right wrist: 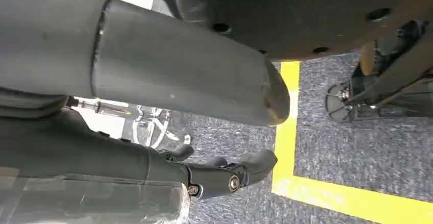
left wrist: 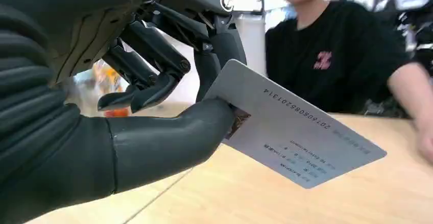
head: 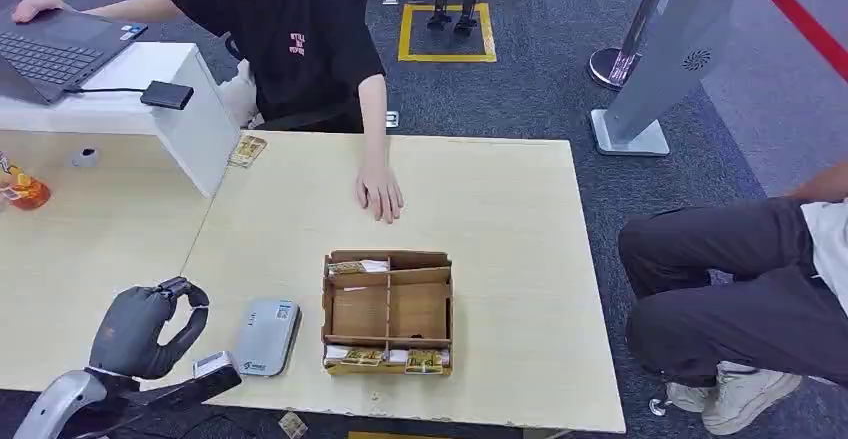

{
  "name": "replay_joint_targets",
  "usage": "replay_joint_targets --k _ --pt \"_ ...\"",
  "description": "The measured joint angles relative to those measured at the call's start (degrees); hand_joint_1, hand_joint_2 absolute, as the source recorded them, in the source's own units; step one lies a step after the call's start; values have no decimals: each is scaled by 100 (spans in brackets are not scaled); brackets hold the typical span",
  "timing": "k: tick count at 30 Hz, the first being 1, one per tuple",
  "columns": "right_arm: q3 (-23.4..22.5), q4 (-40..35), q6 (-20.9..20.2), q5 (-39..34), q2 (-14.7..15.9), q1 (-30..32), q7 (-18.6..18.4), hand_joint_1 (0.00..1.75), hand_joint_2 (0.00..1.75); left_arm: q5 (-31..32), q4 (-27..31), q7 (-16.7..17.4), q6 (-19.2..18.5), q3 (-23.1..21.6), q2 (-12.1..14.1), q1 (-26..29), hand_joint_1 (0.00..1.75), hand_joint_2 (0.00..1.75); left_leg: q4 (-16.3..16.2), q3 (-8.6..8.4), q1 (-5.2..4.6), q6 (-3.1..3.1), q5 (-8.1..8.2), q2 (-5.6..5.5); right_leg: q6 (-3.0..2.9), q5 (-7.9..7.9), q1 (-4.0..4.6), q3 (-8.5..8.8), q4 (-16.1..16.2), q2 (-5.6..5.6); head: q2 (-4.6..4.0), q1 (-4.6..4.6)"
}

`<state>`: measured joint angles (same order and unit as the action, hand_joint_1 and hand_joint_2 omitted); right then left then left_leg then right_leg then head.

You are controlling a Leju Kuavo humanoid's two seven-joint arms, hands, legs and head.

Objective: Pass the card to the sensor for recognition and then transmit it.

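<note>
Pale wooden table (head: 500,199), left hand (left wrist: 153,112) pinching card (left wrist: 301,132), right hand (right wrist: 168,81) empty, fingers apart

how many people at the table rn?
2. One person in a black shirt sits at the far side, one hand flat on the table. A second person in dark trousers sits off its right end. Others may be out of frame.

Pale printed card (left wrist: 296,132) tilted, pinched in left hand (left wrist: 153,106); grey sensor (head: 267,336) flat on table nearby.
</note>
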<state>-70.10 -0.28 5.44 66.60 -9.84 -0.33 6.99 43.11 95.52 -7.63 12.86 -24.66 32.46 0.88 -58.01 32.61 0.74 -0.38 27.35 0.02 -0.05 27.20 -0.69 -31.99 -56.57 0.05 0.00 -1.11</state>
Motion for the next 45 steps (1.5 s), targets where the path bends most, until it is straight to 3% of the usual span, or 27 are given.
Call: replay_joint_targets --k 3,6,14,18,29,34,38,40,45 --pt "0 0 50 -57 0 -13 -4 0 0 378 175 -2 319 -288 2 -18 175 175 0 0 -1 0 0 0 0 0 0 0 0 0 0 0" --pt "0 -7 59 -103 11 -47 -147 0 0 406 348 -131 408 -562 44 -80 175 175 0 1 0 0 0 0 0 0 0 -1 0 0 0 0" --pt "31 -667 -569 -63 -127 -21 -446 0 0 774 625 -249 406 -1027 348 -270 175 175 0 0 2 -1 0 0 -1 1 0 -3 -1 0 0 0" --pt "30 -1151 -811 -17 -312 22 -553 0 0 1321 634 -16 434 -1182 476 -396 175 175 0 0 3 -2 -1 0 -1 0 0 -3 -3 0 0 -2" --pt "31 -1168 -813 -15 -317 23 -555 0 0 1351 634 -2 439 -1187 479 -401 175 175 0 0 3 -2 -1 0 -1 0 0 -3 -3 0 0 -4" --pt "28 -1552 -931 46 -472 49 -610 0 0 2245 629 422 640 -1316 538 -532 175 175 0 0 2 -2 -1 0 -1 0 0 -3 -3 0 0 0" --pt "28 -1740 -957 96 -549 35 -638 0 0 2668 494 608 1121 -1545 365 -686 175 175 0 1 -2 -1 -1 -1 -1 0 -1 -2 -2 0 0 -2" --pt "28 -1738 -861 160 -553 28 -638 0 0 2721 295 621 1597 -1632 144 -581 175 175 0 1 -1 -1 0 0 -1 0 -1 -3 -2 0 0 0" --pt "28 -1729 -802 190 -553 28 -638 0 0 2990 -8 667 2035 -1663 -162 -267 175 175 1 1 -1 -1 0 0 -1 1 0 -3 -2 1 0 0"
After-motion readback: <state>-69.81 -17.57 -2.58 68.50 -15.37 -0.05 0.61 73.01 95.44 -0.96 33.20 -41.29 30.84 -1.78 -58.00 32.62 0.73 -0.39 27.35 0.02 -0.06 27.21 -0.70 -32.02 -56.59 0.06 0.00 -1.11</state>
